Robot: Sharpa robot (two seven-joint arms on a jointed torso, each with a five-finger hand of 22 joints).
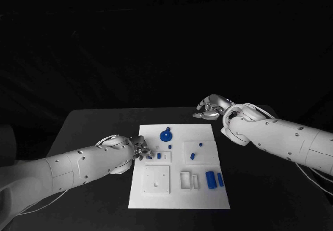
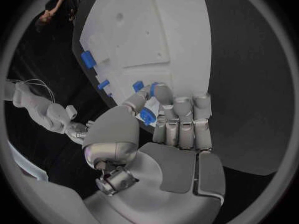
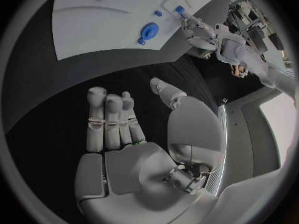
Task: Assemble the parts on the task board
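Observation:
The white task board [image 1: 208, 202] lies in the middle of the black table. My left hand [image 1: 141, 149] is at the board's left edge and pinches a small blue part [image 2: 147, 116] between thumb and fingers. A round blue disc [image 1: 166, 135] lies near the far edge. Small blue pegs [image 1: 192, 155] stand mid-board, and two blue cylinders [image 1: 214, 179] lie near the right edge. My right hand [image 1: 211, 107] hovers over the table beyond the board's far right corner, fingers apart and empty. The right wrist view shows the disc [image 3: 149, 32] and my left hand [image 3: 193, 27].
A raised white square plate [image 1: 157, 179] and two narrow white frames [image 1: 190, 180] sit on the near half of the board. Black table [image 1: 90, 130] surrounds the board on all sides.

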